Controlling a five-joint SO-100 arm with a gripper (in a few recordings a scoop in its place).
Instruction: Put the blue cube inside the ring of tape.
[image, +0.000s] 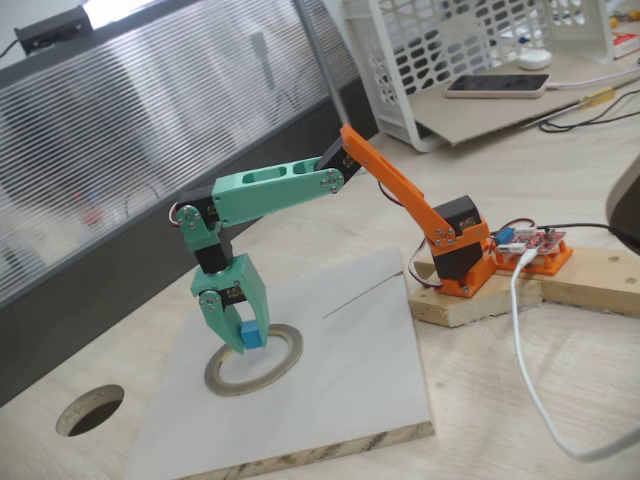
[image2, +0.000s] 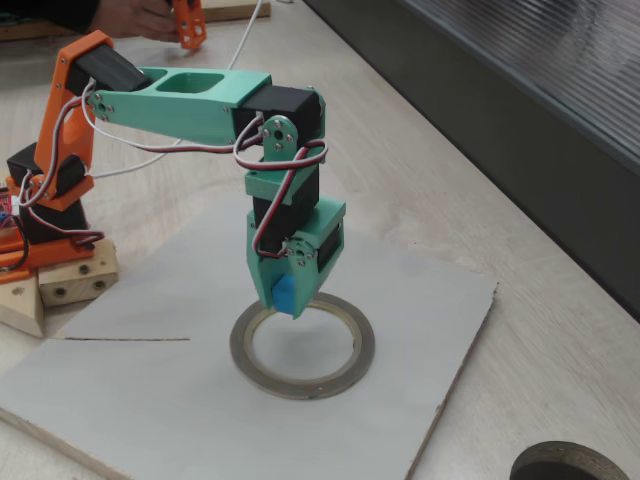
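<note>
The green end effector is pointing straight down with its jaws starting to open around the blue cube, which is showing at the tips in both fixed views. It is hanging over the ring of tape, a flat grey roll lying on the pale board that covers this part of the worktop. In a fixed view the blue cube is sitting above the far-left part of the ring, close to its inner rim rather than over the middle of the hole, and it looks raised off the board, though how far is hard to judge.

So the carrying step is ending and the placing step is beginning. The next move is calling for the jaws, already opening, to open further and release the cube here. The risk I am judging: released here, the cube could land on the tape's rim and tip outside.
</note>
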